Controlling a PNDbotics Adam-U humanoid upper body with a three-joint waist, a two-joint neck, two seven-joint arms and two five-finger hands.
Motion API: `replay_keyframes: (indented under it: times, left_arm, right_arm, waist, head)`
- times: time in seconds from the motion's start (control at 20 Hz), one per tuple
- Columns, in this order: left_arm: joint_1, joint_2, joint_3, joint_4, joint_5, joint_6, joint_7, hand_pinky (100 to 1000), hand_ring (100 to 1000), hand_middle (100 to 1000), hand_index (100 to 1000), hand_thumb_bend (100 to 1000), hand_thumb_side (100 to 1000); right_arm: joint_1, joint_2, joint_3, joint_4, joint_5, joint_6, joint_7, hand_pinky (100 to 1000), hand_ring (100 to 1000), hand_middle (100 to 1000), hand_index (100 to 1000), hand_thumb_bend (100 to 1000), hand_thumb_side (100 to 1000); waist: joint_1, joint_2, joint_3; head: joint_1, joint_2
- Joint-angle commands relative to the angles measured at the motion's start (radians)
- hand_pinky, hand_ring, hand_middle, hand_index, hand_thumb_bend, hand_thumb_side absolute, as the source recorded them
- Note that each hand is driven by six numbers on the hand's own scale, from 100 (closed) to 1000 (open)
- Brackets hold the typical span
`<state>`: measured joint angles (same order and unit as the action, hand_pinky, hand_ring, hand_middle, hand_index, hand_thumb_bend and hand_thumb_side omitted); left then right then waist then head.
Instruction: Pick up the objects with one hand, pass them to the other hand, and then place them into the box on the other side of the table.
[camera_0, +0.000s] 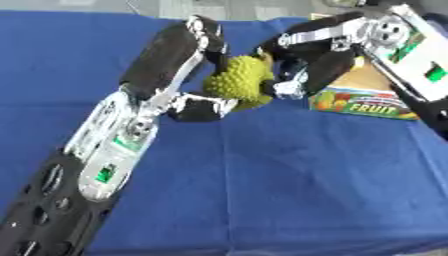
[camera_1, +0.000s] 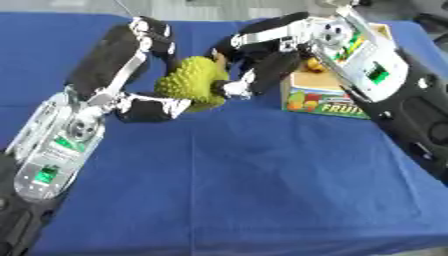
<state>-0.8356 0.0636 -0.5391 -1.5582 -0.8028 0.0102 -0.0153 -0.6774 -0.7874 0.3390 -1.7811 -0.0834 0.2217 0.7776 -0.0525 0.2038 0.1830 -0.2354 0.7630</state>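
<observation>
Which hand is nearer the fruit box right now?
Right. The right hand is just beside the fruit box, on the spiky yellow-green fruit; the left hand holds the fruit's far side, farther from the box.

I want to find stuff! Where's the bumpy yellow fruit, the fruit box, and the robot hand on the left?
bumpy yellow fruit (camera_0: 238, 77), left eye view, on its spiky middle.
fruit box (camera_1: 325, 103), right eye view, on its printed front wall.
left robot hand (camera_0: 203, 106), left eye view, on a lower curled finger.
</observation>
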Motion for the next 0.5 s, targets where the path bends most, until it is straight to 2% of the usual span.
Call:
replay_keyframes:
  times: [0.05,0.2,0.4,0.5]
  left_arm:
    - [-0.019,-0.011,0.017,-0.02,-0.01,0.001,0.008,518,471,386,314,328,100]
    - [-0.018,-0.016,0.015,-0.011,-0.009,0.001,0.006,518,471,386,314,323,100]
    - [-0.017,-0.022,0.015,-0.005,-0.011,0.002,0.009,517,470,385,316,301,100]
    - [-0.017,-0.025,0.019,-0.003,-0.015,0.007,0.014,516,470,385,319,289,100]
  right_arm:
    - [-0.009,-0.01,-0.01,-0.015,-0.05,0.023,-0.053,411,730,506,655,100,395]
    - [-0.01,-0.008,-0.016,-0.018,-0.113,0.057,-0.123,337,628,448,592,100,355]
    - [-0.009,-0.011,-0.015,-0.039,-0.168,0.087,-0.202,297,544,389,528,100,229]
    - [-0.007,-0.012,-0.014,-0.05,-0.189,0.1,-0.227,274,523,379,516,100,227]
  waist:
    - [-0.011,-0.016,-0.003]
    - [-0.011,-0.015,-0.004]
    - [-0.011,-0.015,-0.005]
    - [-0.01,-0.015,-0.006]
  head:
    - [-0.001,-0.005]
    - [-0.001,-0.005]
    - [0.0,-0.006]
    - [0.0,-0.006]
